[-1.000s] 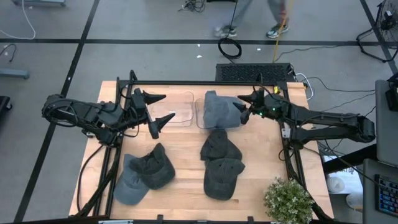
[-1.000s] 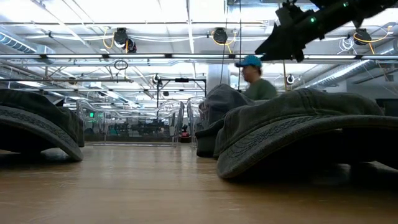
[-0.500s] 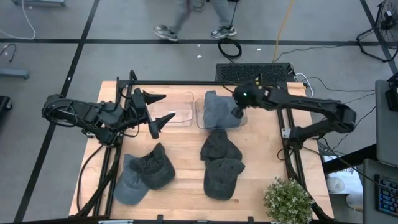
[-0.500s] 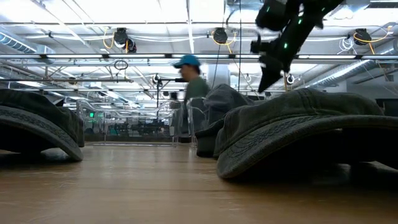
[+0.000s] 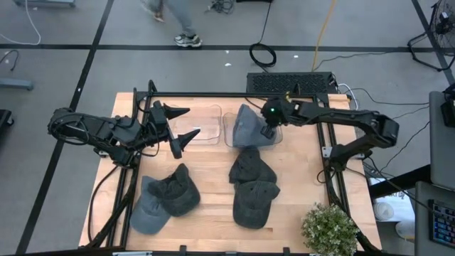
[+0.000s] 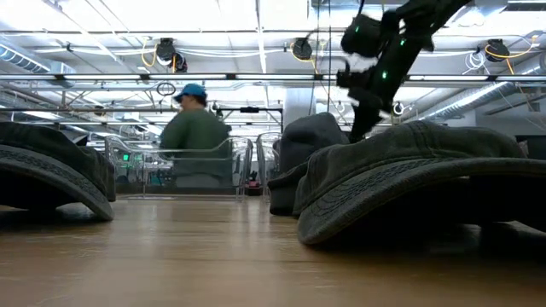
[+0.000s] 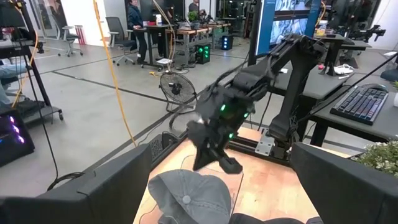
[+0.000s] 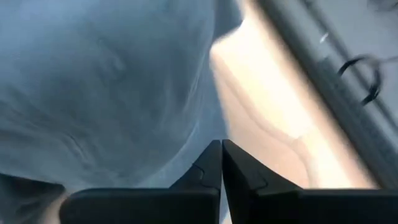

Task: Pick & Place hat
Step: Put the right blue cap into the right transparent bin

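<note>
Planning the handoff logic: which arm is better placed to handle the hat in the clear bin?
Right. The right gripper sits over the hat in the clear bin, jaws shut. The left gripper waits, open, over the empty bin.

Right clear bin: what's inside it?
The right clear bin holds one grey hat, filling most of it. The right gripper, fingers shut, presses at the hat's edge. Anything beneath the hat is covered. The left gripper waits open over the left clear bin.
</note>
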Available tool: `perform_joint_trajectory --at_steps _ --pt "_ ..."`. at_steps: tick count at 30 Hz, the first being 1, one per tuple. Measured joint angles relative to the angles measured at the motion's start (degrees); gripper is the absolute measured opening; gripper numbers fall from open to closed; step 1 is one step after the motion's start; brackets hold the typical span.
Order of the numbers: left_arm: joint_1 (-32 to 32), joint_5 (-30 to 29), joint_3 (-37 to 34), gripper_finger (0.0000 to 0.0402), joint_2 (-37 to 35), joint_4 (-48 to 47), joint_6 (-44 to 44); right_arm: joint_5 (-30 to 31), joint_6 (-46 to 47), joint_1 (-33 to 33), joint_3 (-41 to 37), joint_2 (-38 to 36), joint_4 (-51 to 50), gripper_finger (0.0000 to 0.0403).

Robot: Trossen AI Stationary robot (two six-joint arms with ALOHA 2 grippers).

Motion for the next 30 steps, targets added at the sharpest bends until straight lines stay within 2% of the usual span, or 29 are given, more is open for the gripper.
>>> perform_joint_trajectory --at_steps 5,8,12,17,22,27,30 --pt "0.0 0.0 0.0 0.0395 0.0 0.0 0.0 0.7 2.1 3.3 0.0 -7.1 -0.3 0.0000" --pt "0.0 0.0 0.0 0.0395 0.0 -0.1 -0.7 -3.6 4.2 5.4 -1.1 -8.5 -0.5 0.0000" --pt "0.0 0.0 0.0 0.0395 0.0 0.0 -0.8 -4.7 4.9 6.2 -5.1 -6.9 -1.1 0.0000" --pt "0.0 0.0 0.0 0.0395 0.0 0.0 -1.8 -6.3 5.6 3.5 -11.3 -1.2 5.7 0.0000" --pt "0.0 0.0 0.0 0.0395 0.0 0.0 -1.7 -9.1 6.0 2.3 -12.4 1.5 8.2 0.0000" --pt "0.0 0.0 0.0 0.0395 0.0 0.0 -1.7 -9.5 7.2 2.5 -12.8 -3.3 8.8 0.0000" --pt "0.0 0.0 0.0 0.0395 0.0 0.0 -1.7 -9.5 8.7 2.5 -12.7 -7.4 14.5 0.0000"
